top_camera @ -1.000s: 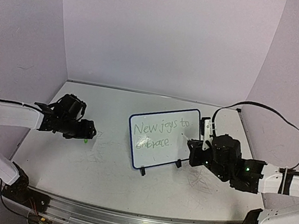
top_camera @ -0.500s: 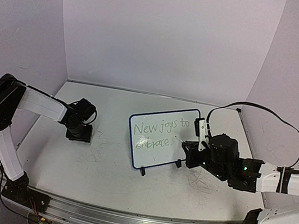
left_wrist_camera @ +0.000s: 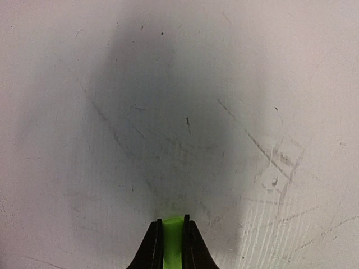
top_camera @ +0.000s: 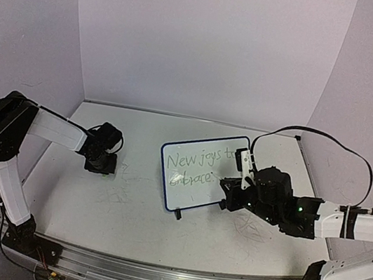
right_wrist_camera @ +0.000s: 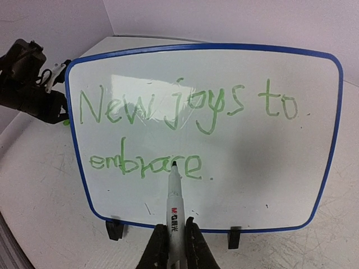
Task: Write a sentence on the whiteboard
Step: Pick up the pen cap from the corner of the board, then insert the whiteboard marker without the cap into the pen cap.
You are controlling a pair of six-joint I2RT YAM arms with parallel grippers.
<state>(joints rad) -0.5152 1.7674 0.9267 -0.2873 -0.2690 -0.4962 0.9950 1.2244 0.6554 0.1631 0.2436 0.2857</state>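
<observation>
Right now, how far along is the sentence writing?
Done: the sentence, "New joys to embrace.", stands on the whiteboard. In hand: right gripper holds the marker, tip at the last word; left gripper pinches a green piece. Left: probably just withdrawing the marker.

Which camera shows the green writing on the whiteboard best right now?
The right wrist view: the writing faces it squarely, filling the whiteboard, every letter readable. The top external view shows the same writing small and slanted, its word "to" partly covered. The left wrist view misses it entirely.
</observation>
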